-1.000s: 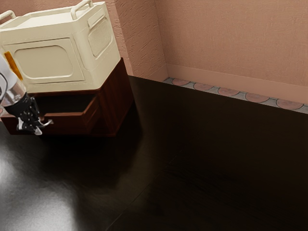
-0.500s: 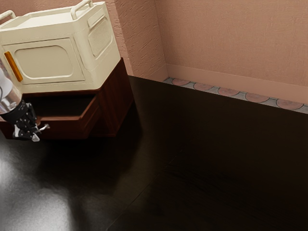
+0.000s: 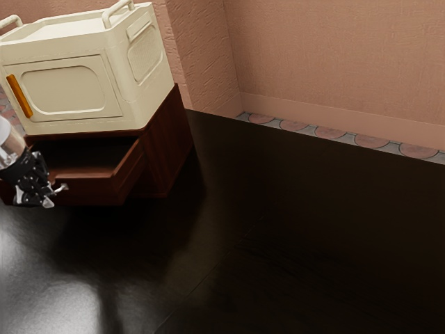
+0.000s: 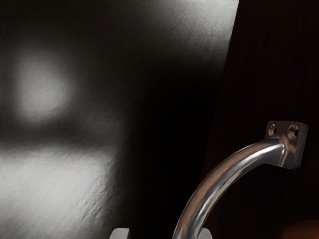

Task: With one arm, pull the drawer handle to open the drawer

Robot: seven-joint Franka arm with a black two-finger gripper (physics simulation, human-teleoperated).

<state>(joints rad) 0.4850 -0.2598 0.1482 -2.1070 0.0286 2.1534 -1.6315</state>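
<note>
At the exterior view's left, my gripper [image 3: 39, 199] is at the front of the drawer [image 3: 96, 189], beside its metal handle [image 3: 62, 188]. The drawer stands partly out of the dark wooden cabinet [image 3: 165, 149], its inside visible from above. In the wrist view the curved silver handle [image 4: 219, 181] runs down from its screwed mount between the two tips of my open gripper [image 4: 163, 234]. It lies close against one fingertip [image 4: 205, 234], with a gap to the other [image 4: 119, 234]. The handle's far end is hidden.
A cream box [image 3: 69, 83] with rounded handles and an orange strip sits on top of the cabinet. The glossy black floor [image 3: 278, 243] spreads in front of the cabinet and to its side. Pinkish walls [image 3: 334, 62] rise behind.
The drawer has slid further out of the cabinet. My gripper has moved along with the handle, outward and slightly down in the exterior view. Cabinet and cream box have stayed put.
</note>
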